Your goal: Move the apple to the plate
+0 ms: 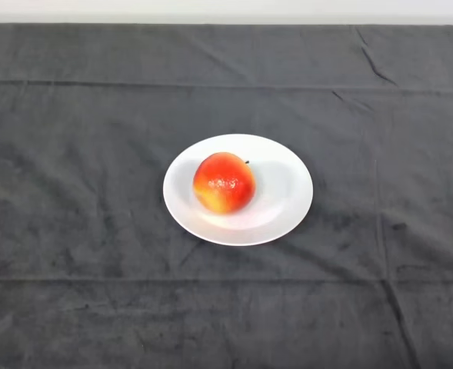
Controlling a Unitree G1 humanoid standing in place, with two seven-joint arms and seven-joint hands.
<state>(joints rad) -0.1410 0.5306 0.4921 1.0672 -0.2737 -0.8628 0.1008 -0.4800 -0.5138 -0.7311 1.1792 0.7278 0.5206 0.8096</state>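
Resting on the plate (pixel 288 201), the apple (pixel 224 182) is sitting a little left of the plate's middle, closer to the left rim than to the right. It is showing a red upper side that is fading to yellow-orange along its lower left. A small dark stem tip is poking out at its upper right edge, and a speckled highlight is glinting on its top. The apple is touching the plate's inner surface and is lying wholly within the rim, with a soft shadow falling on the white to its right.

The plate is round, white and shallow, and it is lying flat near the centre of the table (pixel 72 231). Bare white is showing all round the fruit, widest on the right side.

The table is wearing a dark grey cloth (pixel 364 307) that is reaching the left, right and near edges of the view. Long creases are running across the cloth above and below the plate, and shorter wrinkles are slanting near the upper right corner. One vertical fold is running down the right side. A pale strip (pixel 226 9) is showing beyond the cloth's far edge at the top.
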